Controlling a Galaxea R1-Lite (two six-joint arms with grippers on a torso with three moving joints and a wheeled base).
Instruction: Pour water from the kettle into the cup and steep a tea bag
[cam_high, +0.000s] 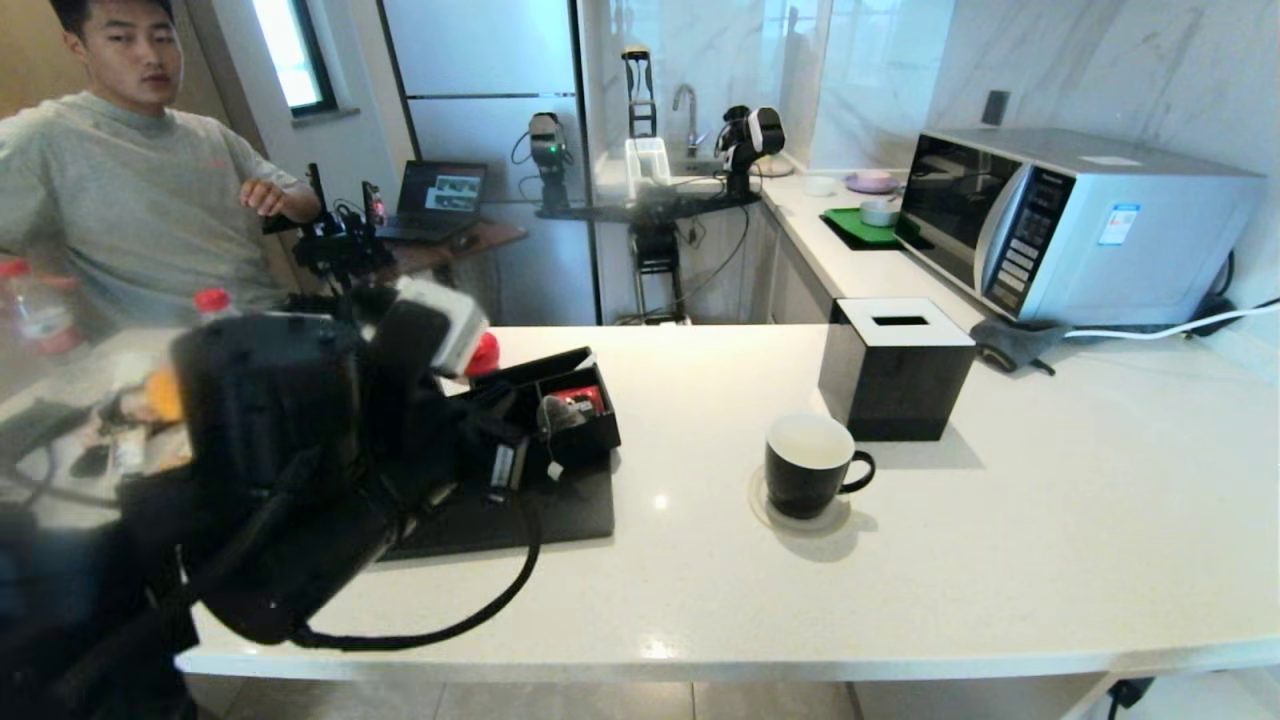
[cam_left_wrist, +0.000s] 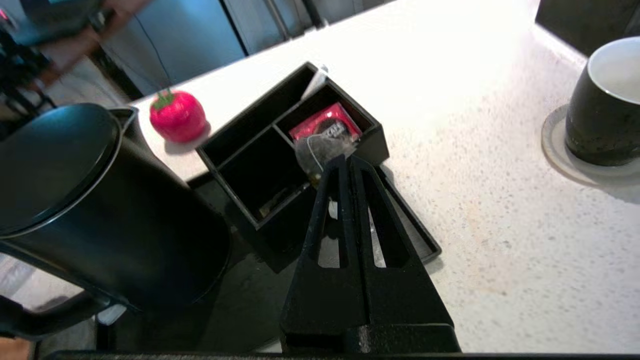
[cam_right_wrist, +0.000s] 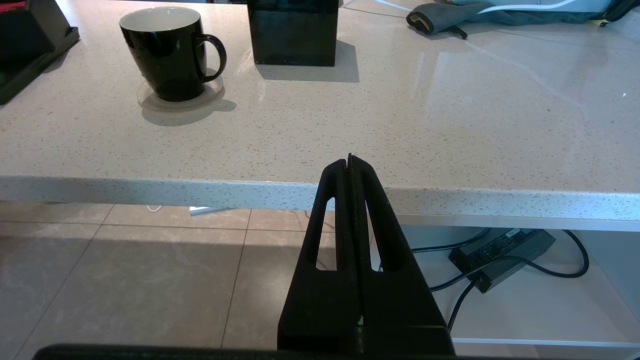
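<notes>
While my left gripper (cam_left_wrist: 347, 159) hangs over the black tray (cam_left_wrist: 415, 240) at the left end of the bench (cam_high: 900, 560), its jaws are pressed fully together with nothing between them. Their tips point at the tea bag (cam_left_wrist: 320, 150), a greyish mesh pouch lying at the near edge of the black divided box (cam_left_wrist: 260, 165), partly over a red packet (cam_left_wrist: 325, 125) in one compartment; I cannot tell whether the tips touch the pouch. The kettle (cam_left_wrist: 100, 210) stands close beside my left gripper on the same tray, lid on, next to the box. A small red strawberry-shaped thing (cam_left_wrist: 177, 116) sits on the bench just behind the box.

The cup (cam_high: 808, 465) stands upright on a pale coaster (cam_high: 800, 515) well to the right of the tray, handle turned right, just in front of the black tissue box (cam_high: 895, 368). I cannot make out any water in it.

My right gripper (cam_right_wrist: 350, 160) is held low in front of the bench edge, above the tiled floor (cam_right_wrist: 125, 270), jaws closed tight and empty.

A person in a grey sweatshirt (cam_high: 130, 200) sits beyond the bench on the left, and a microwave (cam_high: 1070, 225) stands at the far right.
</notes>
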